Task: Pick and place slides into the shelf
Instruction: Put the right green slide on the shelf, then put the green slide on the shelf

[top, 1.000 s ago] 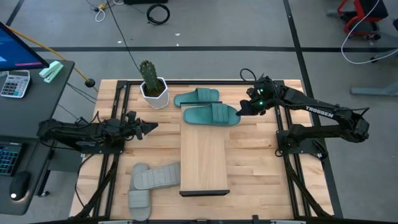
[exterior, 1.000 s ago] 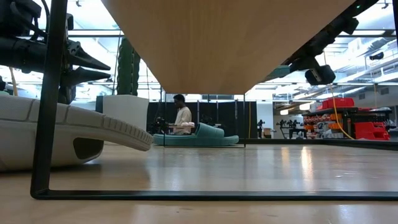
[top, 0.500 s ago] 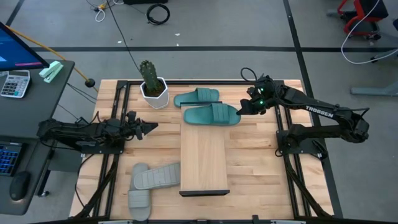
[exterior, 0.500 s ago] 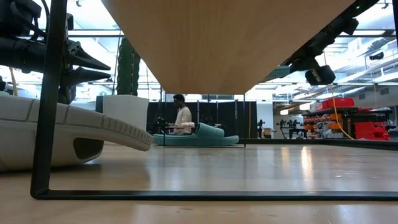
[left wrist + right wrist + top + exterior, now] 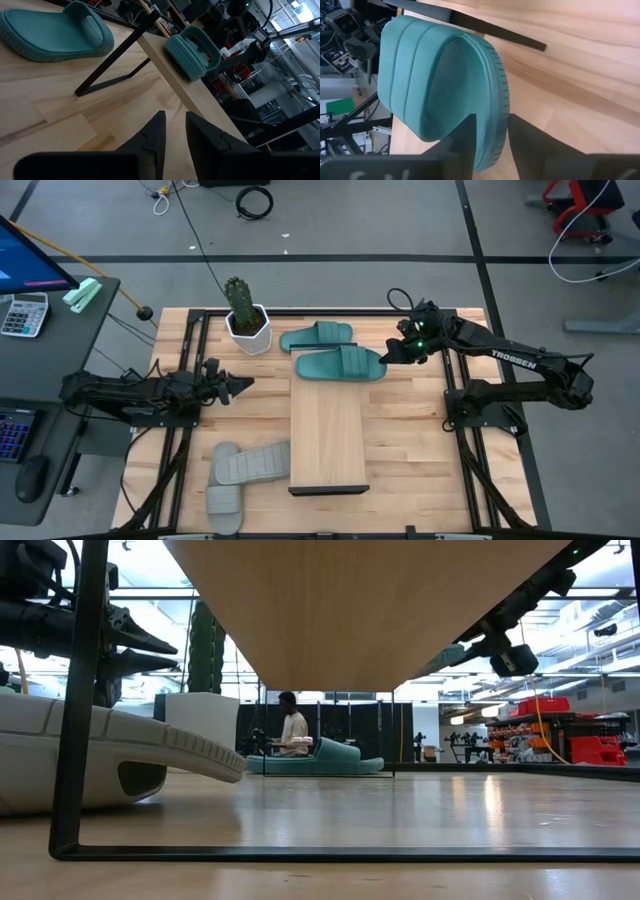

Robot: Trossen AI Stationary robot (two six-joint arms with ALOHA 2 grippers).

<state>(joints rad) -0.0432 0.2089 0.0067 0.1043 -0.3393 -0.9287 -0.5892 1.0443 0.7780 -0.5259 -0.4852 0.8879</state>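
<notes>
The shelf (image 5: 328, 435) is a long pale board lying across the table's middle. One teal slide (image 5: 340, 365) lies across its far end, sole down, with its right end past the board's edge. My right gripper (image 5: 384, 358) is open at that end, with a finger on each side of the sole's rim (image 5: 492, 145). A second teal slide (image 5: 318, 336) rests on the table behind it. Two grey slides (image 5: 250, 463) (image 5: 222, 502) lie at the near left. My left gripper (image 5: 245, 384) waits at the left, level and narrowly open on nothing.
A potted cactus (image 5: 246, 325) stands at the table's far left corner, close to the second teal slide. Black frame rails (image 5: 190, 350) run along both sides of the table. Beyond the table a person (image 5: 293, 730) sits in the room. Bare board lies nearer than the placed slide.
In the low view the teal slide's right end, beside my right gripper, still shows below the shelf's edge. Neither arm has moved.
</notes>
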